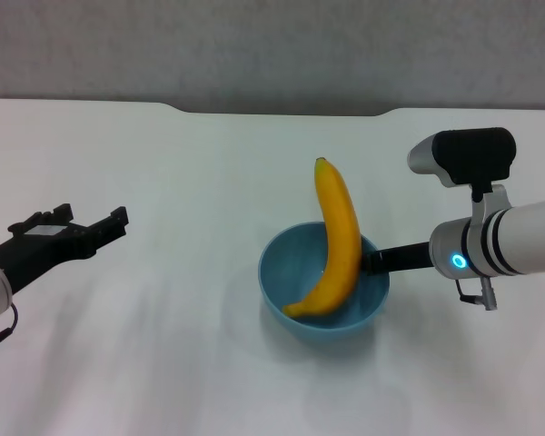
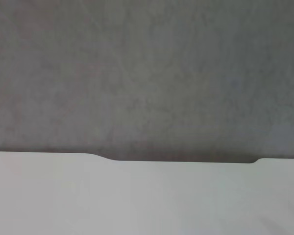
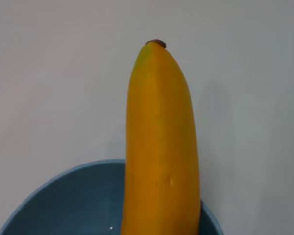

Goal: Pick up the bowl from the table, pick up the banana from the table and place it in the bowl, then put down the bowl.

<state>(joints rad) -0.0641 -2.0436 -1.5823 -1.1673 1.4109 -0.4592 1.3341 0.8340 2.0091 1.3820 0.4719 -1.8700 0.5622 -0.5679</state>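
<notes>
The light-blue bowl point(image 1: 323, 289) is at the middle of the white table point(image 1: 182, 163). The yellow-orange banana point(image 1: 338, 238) lies in it, its lower end on the bowl's floor and its dark-tipped end sticking out over the far rim. My right gripper point(image 1: 374, 262) reaches in from the right and is shut on the bowl's right rim. The right wrist view shows the banana point(image 3: 161, 142) rising out of the bowl point(image 3: 63, 196). My left gripper point(image 1: 77, 227) is open and empty, well to the left of the bowl.
The table's far edge has a shallow notch point(image 1: 282, 113), which also shows in the left wrist view point(image 2: 176, 159), with a grey wall point(image 2: 147, 73) behind it. Bare tabletop lies between the left gripper and the bowl.
</notes>
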